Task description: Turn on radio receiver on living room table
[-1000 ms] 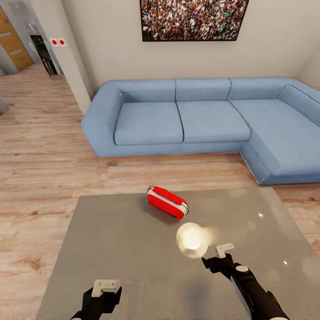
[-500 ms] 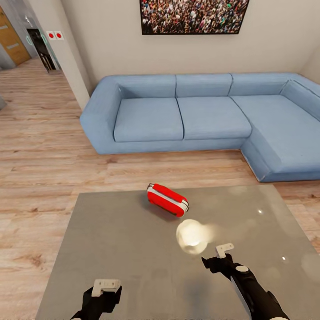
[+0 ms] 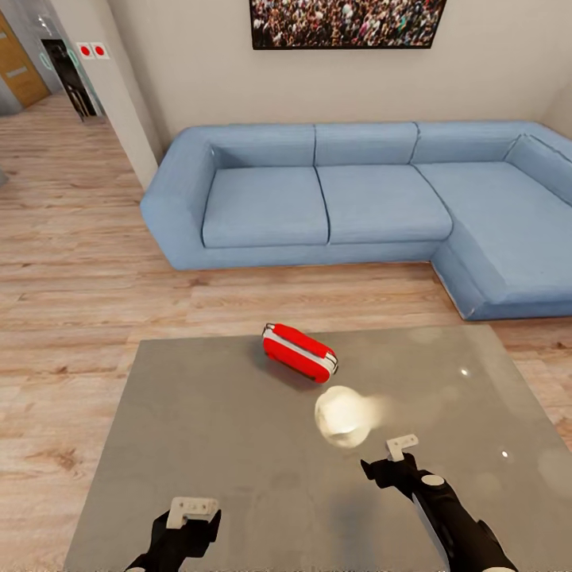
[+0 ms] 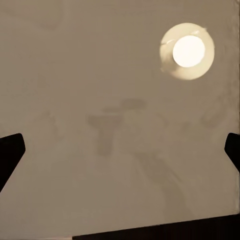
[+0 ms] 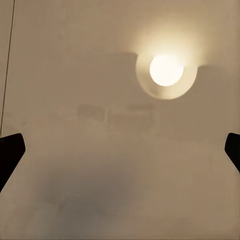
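Observation:
The red radio receiver (image 3: 299,353) with white side trim lies tilted on the far middle of the glossy grey table (image 3: 199,413). In the head view my left gripper (image 3: 191,512) hovers over the table's near edge, well short of the radio and to its left. My right gripper (image 3: 395,458) hangs over the near right part, closer to the radio but apart from it. In the wrist views the left gripper (image 4: 120,150) and right gripper (image 5: 120,150) look down on the bare tabletop, dark fingertips (image 4: 9,150) spread wide with nothing between them.
A bright lamp reflection (image 3: 342,415) glows on the tabletop between the radio and my right gripper. A blue L-shaped sofa (image 3: 357,199) stands beyond the table under a framed crowd picture (image 3: 345,22). Pale wood floor (image 3: 71,278) runs to the left towards a doorway (image 3: 67,75).
The whole view has shifted a little: sofa and picture sit higher in the picture, so the camera has moved. Radio keeps its place, while both grippers have moved slightly relative to the table.

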Robot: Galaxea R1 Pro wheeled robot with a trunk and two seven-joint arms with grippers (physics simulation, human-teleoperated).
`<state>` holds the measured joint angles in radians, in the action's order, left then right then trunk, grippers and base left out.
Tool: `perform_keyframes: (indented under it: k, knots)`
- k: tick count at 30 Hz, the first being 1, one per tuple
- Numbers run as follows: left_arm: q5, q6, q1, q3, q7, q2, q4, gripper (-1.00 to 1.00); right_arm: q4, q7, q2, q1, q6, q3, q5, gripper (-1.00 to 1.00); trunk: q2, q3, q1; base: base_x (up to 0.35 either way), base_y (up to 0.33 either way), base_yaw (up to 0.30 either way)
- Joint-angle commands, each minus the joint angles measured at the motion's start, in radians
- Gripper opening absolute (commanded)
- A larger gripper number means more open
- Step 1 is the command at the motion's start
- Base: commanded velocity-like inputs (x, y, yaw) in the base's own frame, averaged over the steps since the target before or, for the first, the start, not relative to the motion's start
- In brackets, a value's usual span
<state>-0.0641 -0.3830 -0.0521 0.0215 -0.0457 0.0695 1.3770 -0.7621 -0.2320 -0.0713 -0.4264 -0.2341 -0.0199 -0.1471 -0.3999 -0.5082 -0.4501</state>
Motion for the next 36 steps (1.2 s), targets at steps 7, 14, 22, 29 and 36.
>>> perform_keyframes:
  k: [7, 14, 22, 29, 36]
  knots:
    - [-0.002, -0.013, 0.001, 0.0, -0.088, 0.002, 0.055, 1.0, -0.003, -0.001, 0.001, 0.0, 0.003, -0.001, 0.001, 1.0, 0.0, -0.008, 0.0, 0.0, 0.0, 0.0]
    - [-0.007, -0.017, 0.004, 0.0, -0.118, 0.0, 0.091, 1.0, -0.032, -0.001, 0.001, 0.0, 0.002, -0.002, 0.002, 1.0, 0.0, -0.01, 0.0, 0.0, 0.0, 0.0]
    - [-0.008, -0.02, 0.054, 0.0, -0.124, -0.002, 0.09, 1.0, -0.102, 0.002, 0.002, 0.0, 0.0, -0.004, -0.002, 1.0, 0.0, -0.01, 0.0, 0.0, 0.0, 0.0]
    - [-0.002, -0.016, 0.085, 0.0, -0.123, -0.003, 0.083, 1.0, -0.111, 0.002, 0.002, 0.0, -0.001, -0.003, 0.0, 1.0, 0.0, -0.01, 0.0, 0.0, 0.0, 0.0]
    - [-0.006, -0.015, 0.09, 0.0, -0.123, 0.0, 0.081, 1.0, -0.113, 0.002, 0.002, 0.0, -0.002, -0.001, -0.001, 1.0, 0.0, -0.01, 0.0, 0.0, 0.0, 0.0]
